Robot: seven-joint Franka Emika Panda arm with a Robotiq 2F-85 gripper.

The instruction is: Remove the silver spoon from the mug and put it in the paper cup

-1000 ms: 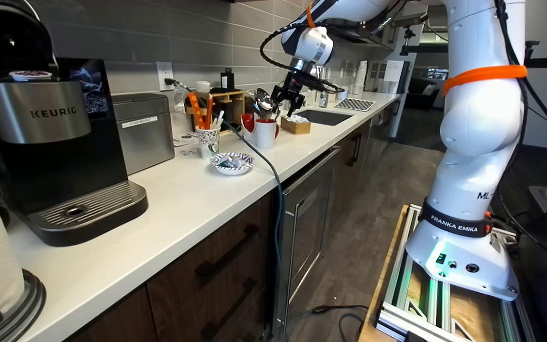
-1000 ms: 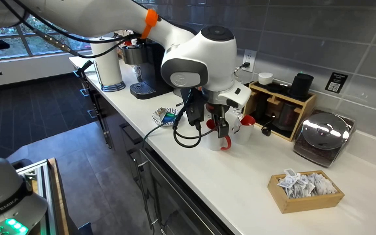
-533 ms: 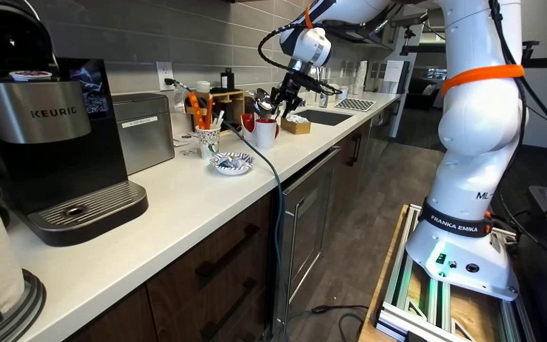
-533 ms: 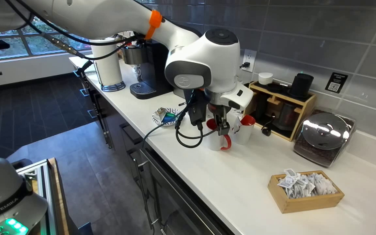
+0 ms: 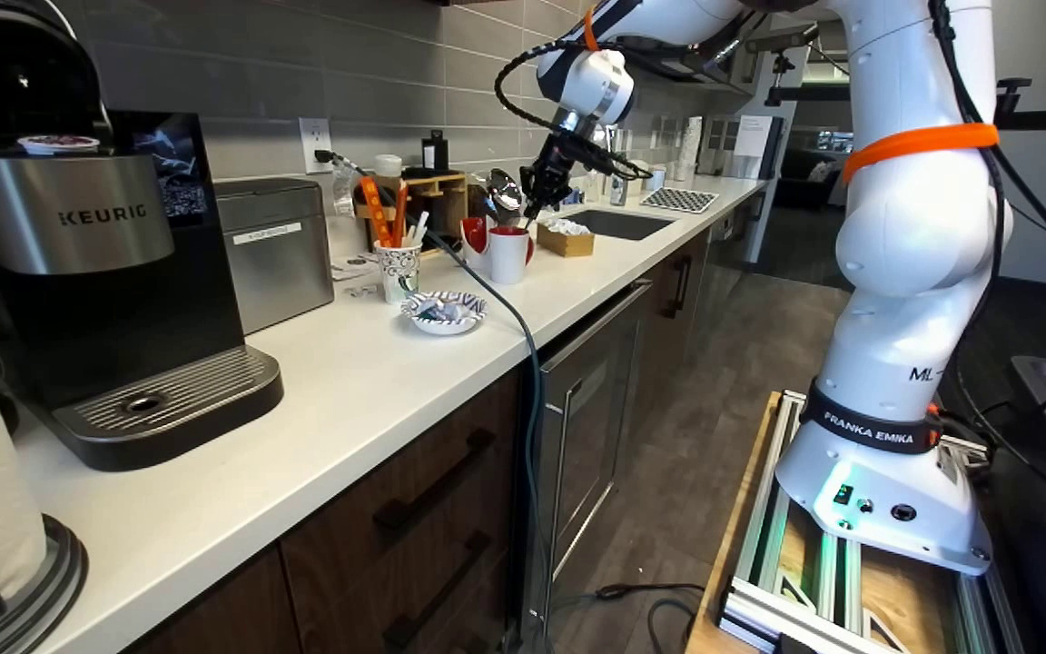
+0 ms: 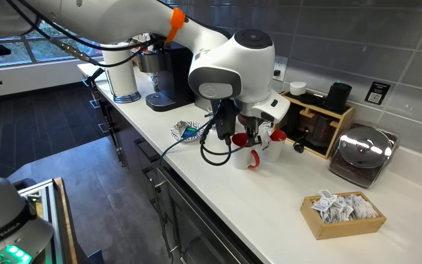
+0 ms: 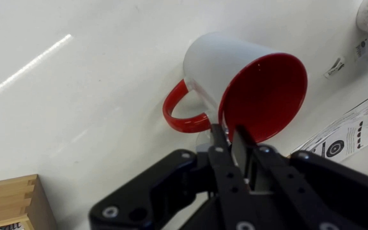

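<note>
The white mug (image 5: 509,258) with red inside and red handle stands upright on the counter in both exterior views. In the wrist view the mug (image 7: 228,64) shows its open mouth. A thin strip of the silver spoon (image 7: 227,134) glints at the rim near the handle, between my gripper's (image 7: 230,130) fingers. They are almost together; whether both pads press the spoon cannot be made out. Much of the spoon is hidden by the fingers and mug. The patterned paper cup (image 5: 399,274), holding orange packets and white sticks, stands nearer the coffee machine.
A second red-lined mug (image 6: 274,148) is right beside the first. Close by lie a patterned bowl (image 5: 409,311) of wrappers and a wooden box (image 6: 322,229) of packets. A cable (image 5: 516,320) crosses the counter edge. A wooden organiser (image 6: 326,153) stands at the wall.
My gripper's fingers have drawn together from wide apart. The arm has shifted slightly towards the wall over the mug. The mug and paper cup have stayed in place.
</note>
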